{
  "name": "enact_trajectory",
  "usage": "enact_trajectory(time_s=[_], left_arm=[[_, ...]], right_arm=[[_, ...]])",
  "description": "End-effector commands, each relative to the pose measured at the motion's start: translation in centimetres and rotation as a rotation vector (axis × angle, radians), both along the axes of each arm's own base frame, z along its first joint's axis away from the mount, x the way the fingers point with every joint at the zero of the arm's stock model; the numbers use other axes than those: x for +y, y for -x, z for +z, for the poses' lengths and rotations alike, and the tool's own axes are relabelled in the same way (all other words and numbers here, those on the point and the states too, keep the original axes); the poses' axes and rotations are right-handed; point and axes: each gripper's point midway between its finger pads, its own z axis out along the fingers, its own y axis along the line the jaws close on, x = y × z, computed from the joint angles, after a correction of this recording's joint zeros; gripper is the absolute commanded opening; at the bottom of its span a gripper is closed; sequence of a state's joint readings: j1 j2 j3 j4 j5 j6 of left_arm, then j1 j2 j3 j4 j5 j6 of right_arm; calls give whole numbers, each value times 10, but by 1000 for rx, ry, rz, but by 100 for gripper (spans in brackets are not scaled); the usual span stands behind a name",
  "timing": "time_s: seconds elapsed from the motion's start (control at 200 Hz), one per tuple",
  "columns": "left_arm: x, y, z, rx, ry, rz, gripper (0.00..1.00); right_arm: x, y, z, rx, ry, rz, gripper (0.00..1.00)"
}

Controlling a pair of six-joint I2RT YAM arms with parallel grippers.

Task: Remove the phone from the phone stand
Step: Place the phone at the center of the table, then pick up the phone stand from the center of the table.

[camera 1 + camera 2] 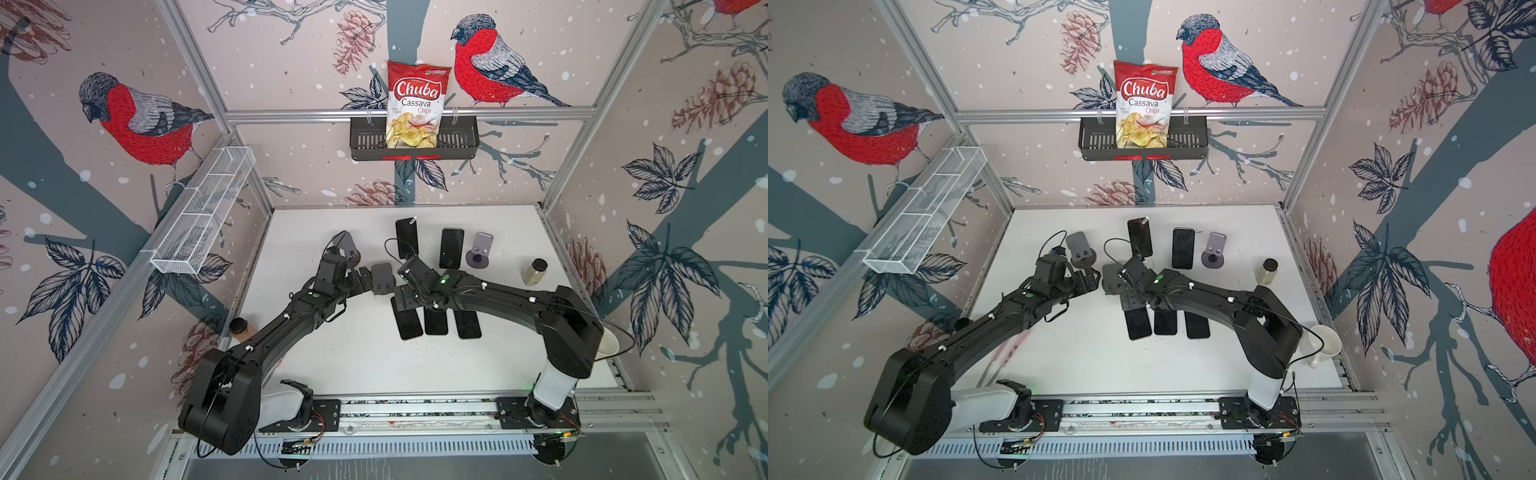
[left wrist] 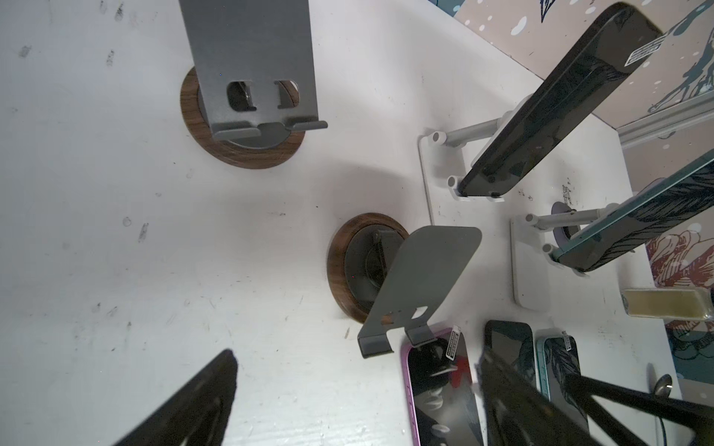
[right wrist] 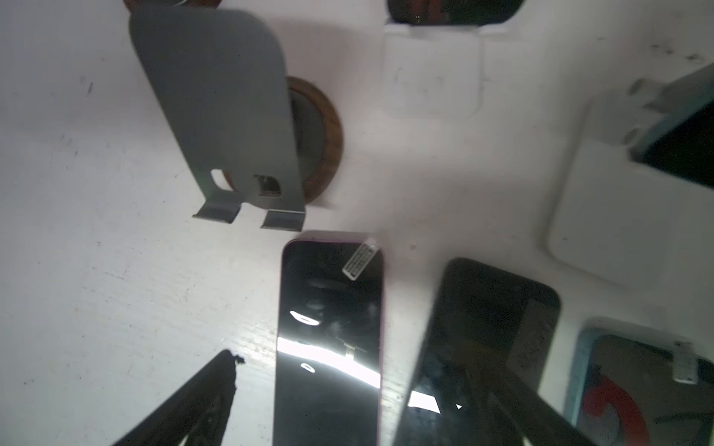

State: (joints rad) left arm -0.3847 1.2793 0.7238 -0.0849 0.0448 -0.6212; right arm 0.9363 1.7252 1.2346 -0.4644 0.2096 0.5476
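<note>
In both top views the right arm's wrist covers the right gripper (image 3: pixel 340 359) and the stand-side ends of the phones lying flat on the white table (image 1: pixel 357 357). The right wrist view is blurred: one black finger (image 3: pixel 193 405) is distinct, while its partner merges with the flat black phone (image 3: pixel 514 293) behind it. Both wrist views cut the fingers off at the frame edge.

The purple-rimmed, black-screened phone (image 3: pixel 328 328) lies flat on the table, off the grey bent-metal phone stand with round wooden base (image 3: pixel 216 116), its end just short of the stand's two lips. We see the right gripper's jaws spread wide, one on each side of this phone, gripping nothing. The left gripper (image 2: pixel 355 353), just beside the stand, is likewise spread wide and carries nothing.

Beyond the stand, a white hinged stand (image 2: pixel 440 170) carries a dark propped phone (image 2: pixel 560 96). On the wall beyond the stand, a black slotted basket (image 1: pixel 365 141) holds a red-and-white Chuba chips bag (image 1: pixel 417 104).
</note>
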Motion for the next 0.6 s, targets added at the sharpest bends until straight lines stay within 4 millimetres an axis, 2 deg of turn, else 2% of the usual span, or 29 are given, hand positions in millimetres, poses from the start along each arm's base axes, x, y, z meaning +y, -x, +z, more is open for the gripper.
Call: enact_trajectory(time_s=[0.0, 0.105, 0.261, 0.421, 0.486, 0.511, 0.596], left_arm=[[-8, -6, 4, -11, -25, 3, 95], [-20, -12, 6, -16, -64, 1, 96], [-35, -23, 3, -11, -112, -2, 96], [-51, -32, -12, 19, -196, -4, 96], [-54, -30, -27, 49, -246, -4, 96], [-59, -37, -21, 36, -247, -2, 96], [-64, -41, -33, 72, -291, 5, 96]], right_arm=[[-22, -13, 15, -49, 3, -51, 97], [-44, -23, 27, -72, -9, -96, 100], [-64, -30, 43, -107, -45, -121, 99], [-75, -33, 57, -135, -90, -130, 99], [-78, -33, 59, -140, -104, -130, 99], [-78, -32, 60, -141, -109, -127, 99], [-80, -30, 59, -141, -123, -120, 99]])
